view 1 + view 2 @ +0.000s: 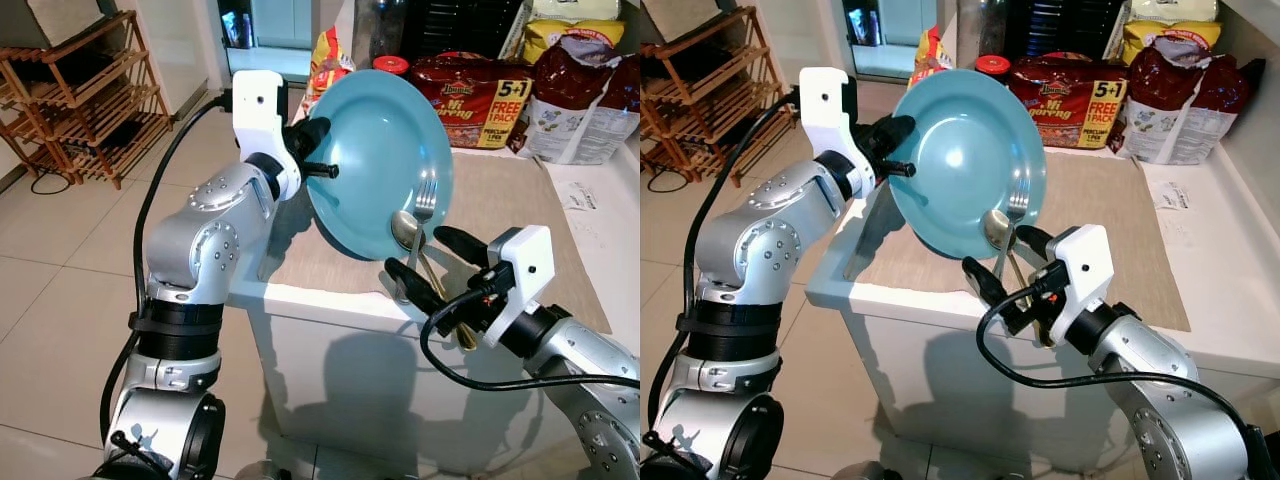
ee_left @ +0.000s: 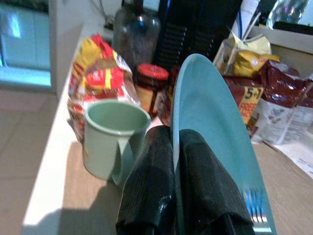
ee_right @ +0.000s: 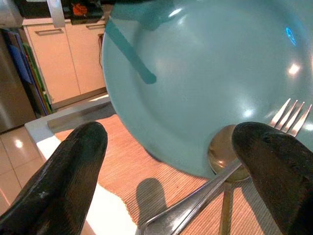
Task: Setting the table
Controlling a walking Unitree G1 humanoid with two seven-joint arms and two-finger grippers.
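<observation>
Two hands raised at the desk [image 1: 300,295] edge. Left hand [image 1: 318,150] clamps the rim of a teal plate [image 1: 385,150], holding it on edge, tilted, above the woven placemat [image 1: 500,210]. Right hand [image 1: 440,265] sits just below the plate's lower edge, fingers spread wide; a fork [image 1: 424,205] and spoon [image 1: 404,232] lie on the placemat, heads overlapping the plate face. Whether the fingers actually press the handles, cannot tell. Green mug [image 2: 115,139] on the mat near the desk edge, behind the plate. Snack bags [image 1: 470,95] and a red-lidded jar [image 2: 151,85] line the back.
</observation>
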